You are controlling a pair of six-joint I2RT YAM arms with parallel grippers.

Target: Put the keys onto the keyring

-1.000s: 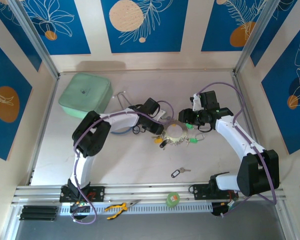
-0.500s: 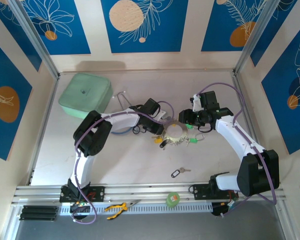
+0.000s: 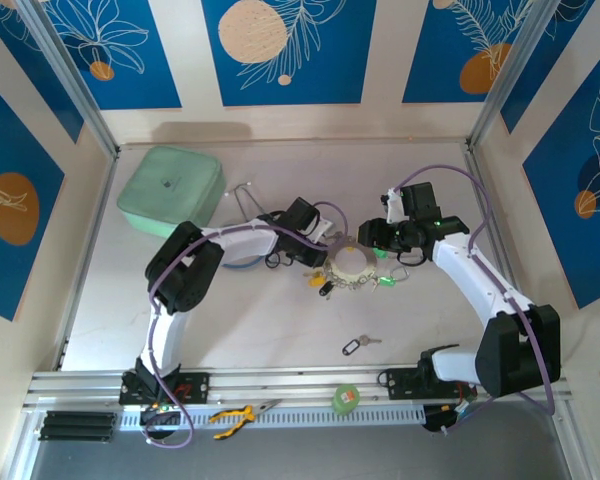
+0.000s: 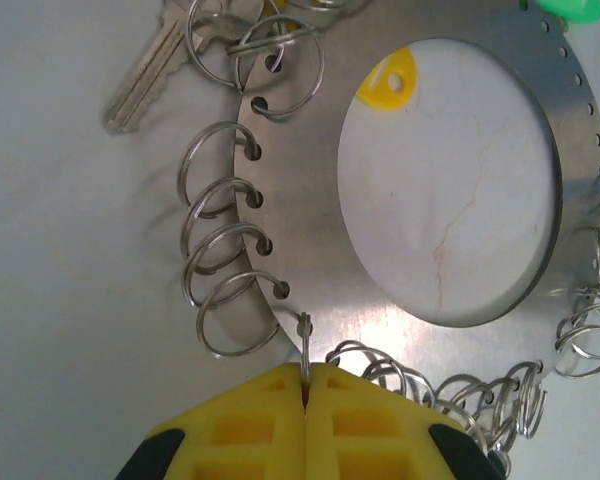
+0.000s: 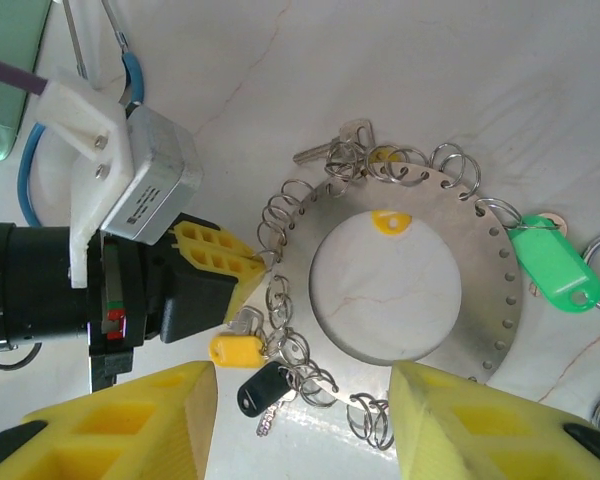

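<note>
Left claw (image 4: pixel 306 375): yellow fingers pressed together, pinching the wire of one split ring (image 4: pixel 304 335) at the rim of the keyring (image 4: pixel 300 200). That ring stands edge-on in the seam between the fingers. Keyring lies flat mid-counter: round plate, hole up, no long axis, rim holes carrying a row of small rings. One of the keys (image 4: pixel 145 75), bare silver, hangs off those rings. Its long axis runs diagonal in the left wrist view, blade pointing away from the plate. Right claw (image 5: pixel 302 410): fingers spread about halfway, gripping nothing, over the keyring. On the rim: green tag (image 5: pixel 555 268) on the right-arm side, yellow tag (image 5: pixel 237 350) and black tag (image 5: pixel 263 388) just beside the left claw. Loose key (image 3: pixel 357 345) with a black tag lies well apart, toward the counter's near edge, long axis roughly left-right. Counter (image 3: pixel 260 320) is pale and marbled. Green case (image 3: pixel 172 190) in the far-left corner, blue stethoscope (image 5: pixel 25 170) near it. Pliers (image 3: pixel 235 413) and green tape roll (image 3: pixel 347 397) on the rail past the near edge. Walls: blue panels with leaf prints.
</note>
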